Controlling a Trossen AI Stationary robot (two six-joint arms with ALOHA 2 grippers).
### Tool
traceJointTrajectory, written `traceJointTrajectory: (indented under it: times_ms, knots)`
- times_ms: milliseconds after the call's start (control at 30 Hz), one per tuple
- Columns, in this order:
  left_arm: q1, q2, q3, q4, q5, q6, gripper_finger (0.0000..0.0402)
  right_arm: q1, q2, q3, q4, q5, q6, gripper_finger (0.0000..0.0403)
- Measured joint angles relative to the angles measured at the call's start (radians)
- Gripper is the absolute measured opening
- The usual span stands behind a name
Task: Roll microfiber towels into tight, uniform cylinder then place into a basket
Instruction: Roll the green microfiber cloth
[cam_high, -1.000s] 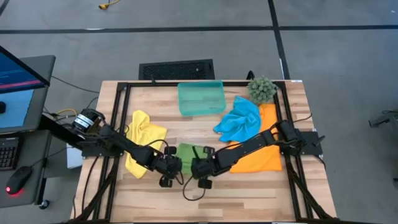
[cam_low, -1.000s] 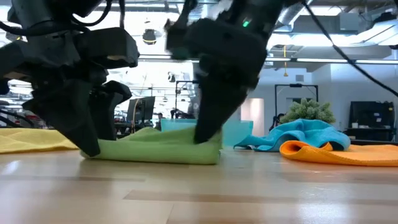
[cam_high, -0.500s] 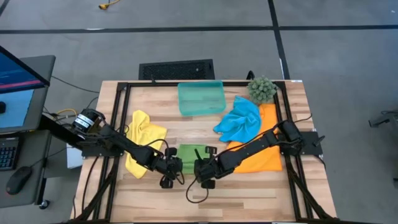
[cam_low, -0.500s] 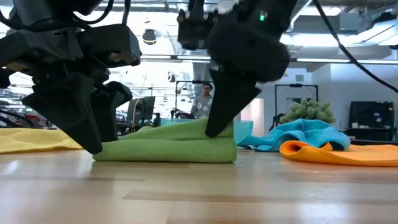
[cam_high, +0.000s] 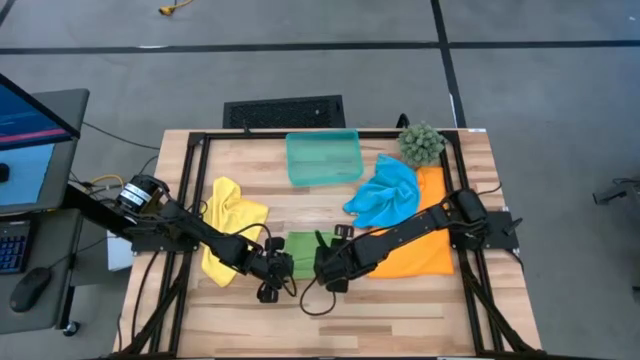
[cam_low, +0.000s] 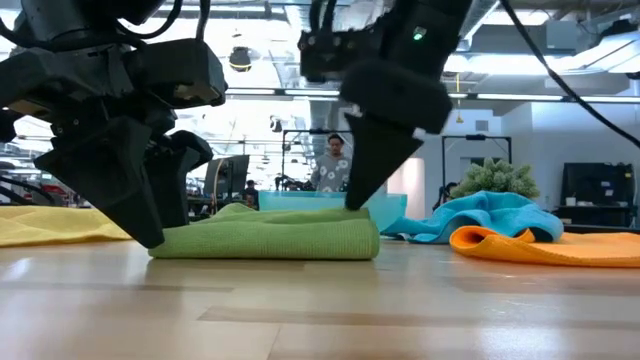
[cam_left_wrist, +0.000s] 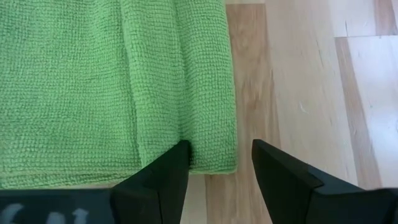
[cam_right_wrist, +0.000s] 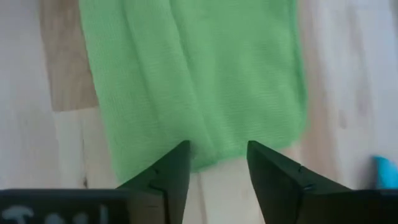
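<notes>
Lying folded flat on tabletop (cam_high: 400, 300), front centre: green towel (cam_high: 302, 251). Left gripper (cam_left_wrist: 214, 163) at towel's left end, jaws parted, one finger on the fold, the other on bare wood, nothing clamped. Right gripper (cam_right_wrist: 214, 163) at towel's right end, jaws apart, straddling the cloth edge, nothing held. Yellow towel (cam_high: 228, 222) at left; blue towel (cam_high: 385, 192) overlapping orange towel (cam_high: 425, 250) at right. Basket (cam_high: 322, 158) at rear centre, well apart from green towel.
</notes>
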Motion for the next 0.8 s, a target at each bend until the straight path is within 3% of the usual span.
traceJointTrajectory:
  times_ms: [300, 567, 800]
  knots:
    - [0.000, 0.000, 0.000, -0.018, -0.001, 0.001, 0.0169, 0.123, -0.037, -0.020, -0.030, 0.134, -0.081, 0.0182]
    - [0.000, 0.000, 0.000, -0.022, -0.002, 0.001, 0.0169, 0.209, -0.030, -0.115, 0.287, 0.163, -0.314, 0.0182]
    - [0.000, 0.000, 0.001, -0.022, -0.002, -0.006, 0.0169, 0.172, -0.030, -0.166, 0.373, 0.159, -0.313, 0.0187]
